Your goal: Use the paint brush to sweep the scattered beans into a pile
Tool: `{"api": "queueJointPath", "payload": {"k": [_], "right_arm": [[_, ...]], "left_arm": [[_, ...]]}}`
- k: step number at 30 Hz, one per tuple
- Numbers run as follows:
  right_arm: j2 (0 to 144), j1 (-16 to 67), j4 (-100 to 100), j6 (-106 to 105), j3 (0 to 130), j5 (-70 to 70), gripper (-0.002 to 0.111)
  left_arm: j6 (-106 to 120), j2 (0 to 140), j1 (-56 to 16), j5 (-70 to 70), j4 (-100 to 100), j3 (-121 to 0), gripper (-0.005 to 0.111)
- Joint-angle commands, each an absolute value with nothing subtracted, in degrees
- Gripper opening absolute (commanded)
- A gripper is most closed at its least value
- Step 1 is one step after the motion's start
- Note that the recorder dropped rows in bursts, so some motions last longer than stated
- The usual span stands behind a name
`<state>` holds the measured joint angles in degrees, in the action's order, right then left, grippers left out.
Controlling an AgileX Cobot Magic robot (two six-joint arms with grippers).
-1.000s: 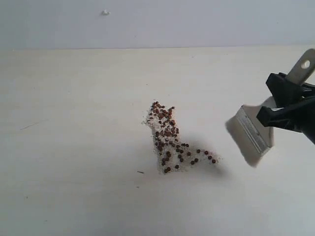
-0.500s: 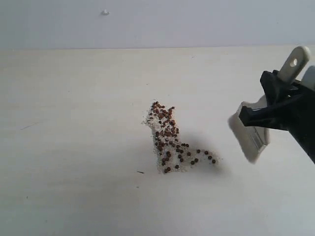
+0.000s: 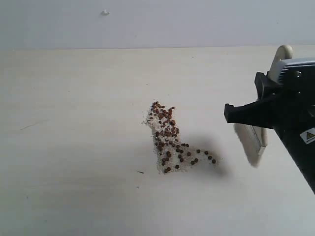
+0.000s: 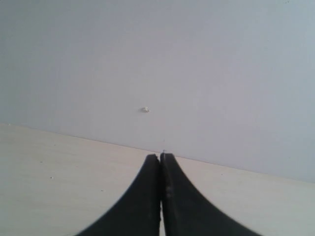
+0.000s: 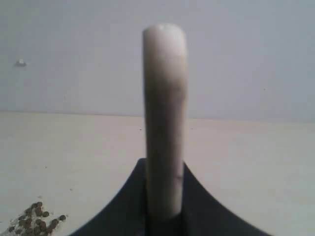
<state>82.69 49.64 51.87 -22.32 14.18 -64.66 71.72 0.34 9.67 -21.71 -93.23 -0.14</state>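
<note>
Now, ext view: both task things + one arm showing.
beans point(image 3: 170, 135): lying on table point(image 3: 74, 147) as one long streak w/ whitish crumbs; long axis running far-to-near, short tail at near end bending off toward brush side. Not yet looking like a tight pile.
paint brush point(image 3: 253, 145): hanging well apart from beans, on right-arm side of them; bristles pointing down, handle sticking up behind jaws.
right gripper point(image 3: 248, 103): clamping brush by handle, jaws parting only narrowly round it. Only arm showing near beans, so sweep prob. needing to run from tail end inward.
writing: sticker point(image 3: 309, 135) on arm showing yellow warning triangle; text too small to read.
L wrist view: facing wall point(image 4: 221, 73); beans + brush not showing.
left gripper point(image 4: 160, 164): jaws pressing fully together, holding nothing.
writing: none showing.
R wrist view: looking along jaws.
paint brush point(image 5: 165, 123): handle standing edge-on straight out of right gripper point(image 5: 165, 216).
beans point(image 5: 34, 223): peeking in off to one side of jaws, apart from them.
writing: none showing.
</note>
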Motion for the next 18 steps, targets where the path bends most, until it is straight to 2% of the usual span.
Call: {"api": "queueJointPath", "payload": {"k": [1, 10, 18], "right_arm": [[85.72, 51.90, 53.87, -20.15, 14.68, -68.68, 0.000], [94.48, 52.03, 54.79, -14.36, 15.30, -69.96, 0.000], [100.29, 52.03, 54.40, -12.20, 20.88, -68.41, 0.000]], "left_arm": [[71.84, 0.00, 9.28, -21.76, -93.17, 0.00, 0.000], [71.84, 0.00, 9.28, -21.76, -93.17, 0.00, 0.000], [71.84, 0.00, 9.28, -21.76, -93.17, 0.00, 0.000]]}}
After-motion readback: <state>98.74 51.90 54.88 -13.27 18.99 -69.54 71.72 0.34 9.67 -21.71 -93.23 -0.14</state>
